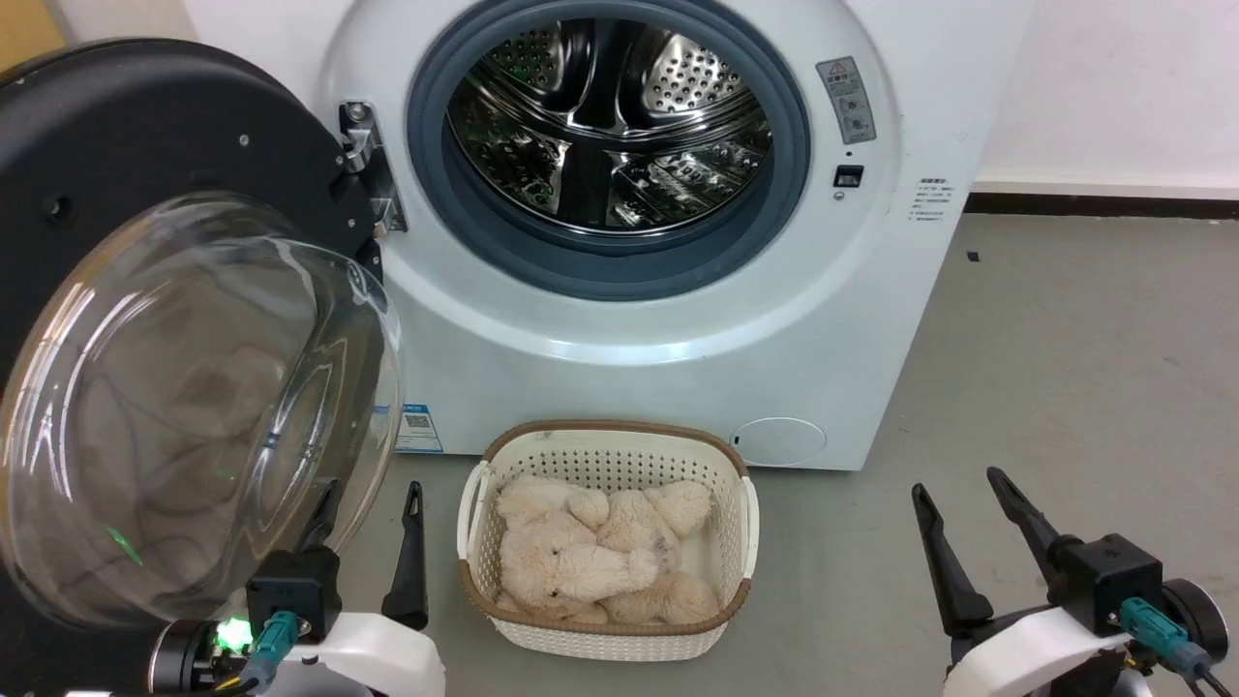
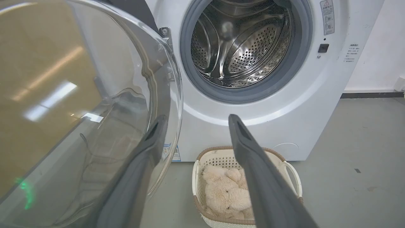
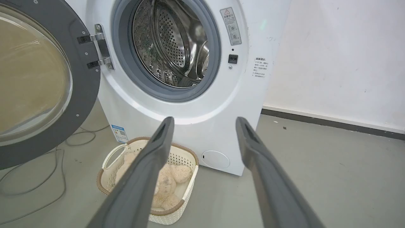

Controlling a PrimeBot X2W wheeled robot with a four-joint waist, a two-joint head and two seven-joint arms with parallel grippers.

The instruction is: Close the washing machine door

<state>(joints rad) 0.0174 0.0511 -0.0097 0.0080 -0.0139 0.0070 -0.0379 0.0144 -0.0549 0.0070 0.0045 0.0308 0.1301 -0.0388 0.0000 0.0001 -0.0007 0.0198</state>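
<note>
closing looks best done with the left end effector (image 1: 373, 492), its two fingers spread wide and holding nothing. one finger sits just beside the rim of the glass bowl (image 1: 194, 407), and i cannot tell if it touches. i'd bring it round to the free edge of the washing machine door (image 1: 145, 136), press on the black rim rather than the glass, and sweep in an arc about the hinge (image 1: 366, 160) until the latch catches. the right end effector (image 1: 958, 484) is likewise wide open and empty. the door hangs swung far out at the left front edge of the washing machine (image 1: 678, 368) — dome toward the robot.
</note>
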